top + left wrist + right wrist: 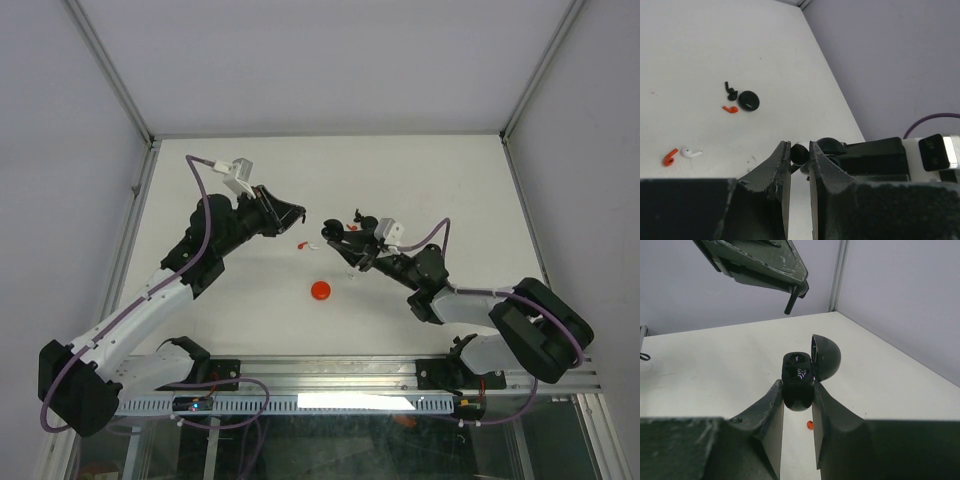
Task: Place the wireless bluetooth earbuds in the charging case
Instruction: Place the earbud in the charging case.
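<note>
The black charging case (799, 371) is being held above the middle of the worktop (440, 180), its lid (827, 357) standing swung open to one side. Its wells are showing dark and glossy, and whether a bud is sitting inside cannot be told. The right gripper (799, 390) is clamping the case's lower body between both fingers. The left gripper (799, 146) is hovering just beside it, jaws nearly together and pinching a black earbud (800, 154), whose stem is poking out below the fingertips. A closed red puck (320, 290) is lying towards the near edge. Farther towards the right edge a black puck (748, 100) is resting, with two loose black buds (730, 90) and a red bud (730, 109) just beside it. A second red bud (670, 157) and a white bud (690, 152) are lying together, apart from that group.
</note>
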Controlling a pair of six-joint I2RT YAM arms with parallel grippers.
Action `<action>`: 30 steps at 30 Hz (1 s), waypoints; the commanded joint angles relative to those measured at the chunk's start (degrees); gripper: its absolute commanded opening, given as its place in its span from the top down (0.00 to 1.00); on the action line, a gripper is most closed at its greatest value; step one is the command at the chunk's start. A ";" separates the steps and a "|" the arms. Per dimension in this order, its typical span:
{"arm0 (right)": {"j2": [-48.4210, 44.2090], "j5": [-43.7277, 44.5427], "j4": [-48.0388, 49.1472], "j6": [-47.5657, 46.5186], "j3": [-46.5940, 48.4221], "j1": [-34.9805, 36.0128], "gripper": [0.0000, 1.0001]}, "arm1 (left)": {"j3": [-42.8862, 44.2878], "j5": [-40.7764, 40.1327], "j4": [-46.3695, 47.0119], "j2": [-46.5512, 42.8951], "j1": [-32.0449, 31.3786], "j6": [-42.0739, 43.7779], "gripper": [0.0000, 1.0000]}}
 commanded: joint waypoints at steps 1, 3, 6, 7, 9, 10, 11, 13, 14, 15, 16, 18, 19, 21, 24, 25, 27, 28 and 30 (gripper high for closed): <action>2.39 5.16 13.15 -1.28 2.23 0.94 1.00 | -1.89 -1.86 9.81 -3.74 -2.05 -2.37 0.98; 3.42 5.96 15.00 -1.51 2.56 1.21 1.00 | -2.92 -2.05 11.81 -4.42 -2.98 -3.17 0.98; 4.69 6.32 16.63 -2.09 2.93 1.56 1.00 | -4.66 -2.39 15.79 -4.59 -4.54 -4.08 0.98; 5.05 6.35 17.06 -2.23 3.06 1.70 1.00 | -5.12 -2.65 16.88 -4.52 -5.03 -4.23 0.98; 6.04 6.44 18.34 -2.34 3.11 1.97 1.00 | -5.87 -3.00 19.13 -4.19 -6.05 -4.28 0.98; 6.70 6.54 19.14 -2.47 3.06 2.02 1.00 | -6.24 -3.01 20.39 -3.97 -6.50 -4.29 0.98; 7.22 6.69 20.17 -2.52 2.99 1.98 1.00 | -6.57 -3.12 21.59 -3.79 -6.87 -4.18 0.98; 7.87 6.70 21.12 -2.76 3.03 2.03 1.00 | -6.97 -3.57 23.36 -3.19 -7.86 -3.58 0.98; 7.92 6.83 21.22 -2.80 3.05 2.03 1.00 | -7.10 -3.76 24.00 -2.93 -8.22 -3.33 0.98; 7.94 6.83 21.24 -2.87 3.15 2.03 1.00 | -7.21 -3.99 24.61 -2.66 -8.49 -3.04 0.98; 7.92 6.80 21.25 -2.88 3.21 1.96 1.00 | -7.35 -4.08 25.24 -2.40 -8.81 -2.77 0.98; 7.75 6.91 21.25 -2.96 3.33 2.03 1.00 | -7.49 -4.39 26.29 -1.88 -9.44 -2.05 0.98; 7.70 6.95 21.25 -2.97 3.27 2.03 1.00 | -7.68 -4.66 26.81 -1.54 -9.78 -1.62 0.98; 7.43 6.74 21.25 -2.97 3.39 2.03 1.00 | -7.97 -4.96 27.70 -0.83 -10.28 -1.03 0.98; 7.35 6.41 21.25 -2.97 3.59 2.03 1.00 | -8.49 -5.22 29.30 0.10 -10.88 -0.90 0.99; 7.34 6.34 21.26 -2.97 3.56 2.03 1.00 | -8.43 -5.34 29.64 0.41 -11.09 -0.78 0.99; 7.21 6.30 21.20 -2.97 3.69 2.03 1.00 | -8.37 -5.66 30.01 0.95 -11.48 -0.39 0.99; 7.09 6.25 21.24 -2.97 3.76 2.51 1.00 | -8.33 -5.96 30.12 1.09 -11.75 -0.11 0.99; 6.91 6.12 21.25 -2.88 3.78 3.06 1.00 | -8.39 -6.52 30.25 1.41 -12.08 0.59 0.99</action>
